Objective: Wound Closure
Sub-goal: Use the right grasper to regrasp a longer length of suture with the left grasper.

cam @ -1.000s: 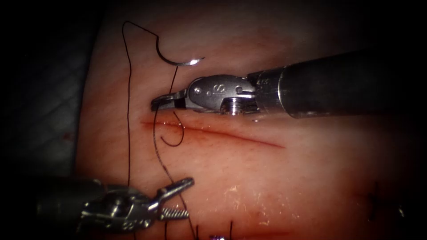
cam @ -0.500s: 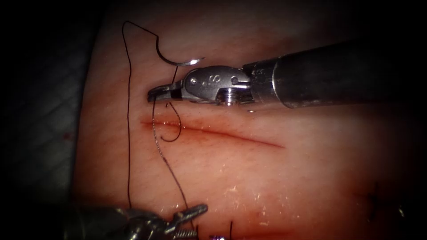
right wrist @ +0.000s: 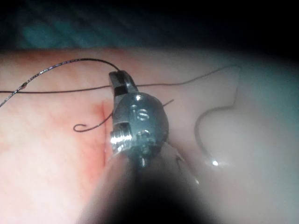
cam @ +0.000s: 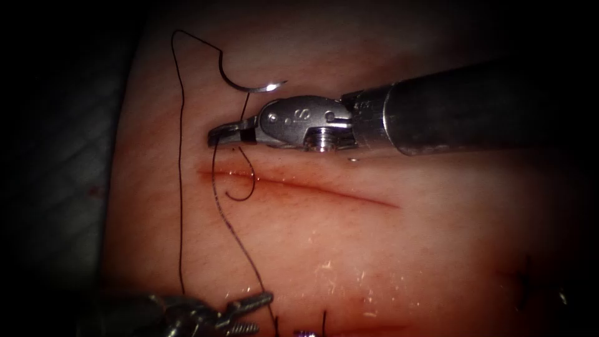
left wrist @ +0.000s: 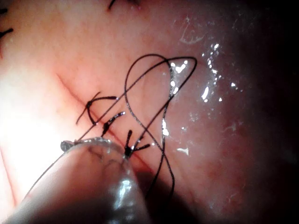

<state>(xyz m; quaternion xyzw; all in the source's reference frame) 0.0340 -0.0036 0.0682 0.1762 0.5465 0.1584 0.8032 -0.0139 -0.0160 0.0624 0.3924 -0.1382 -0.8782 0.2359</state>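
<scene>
— Where do things sit on the tissue (cam: 437, 249)?
— The cut (cam: 299, 185) runs across mid-frame. The right tool (cam: 224, 135) reaches in from the right, just above the cut's left end, jaws closed on the thread (cam: 215, 187).
— The left tool (cam: 249, 304)?
— At the bottom edge, lower left; the thread runs past its jaws, which stand open.
— The needle (cam: 249, 87)?
— Lying free on the tissue, upper left, above the right tool.

Three views trained on two cuts

The tissue (cam: 374, 249) is overlooked from above and in front; each wrist view is taken close along its shaft, and the thread (cam: 232, 232) near the jaws is shared.
</scene>
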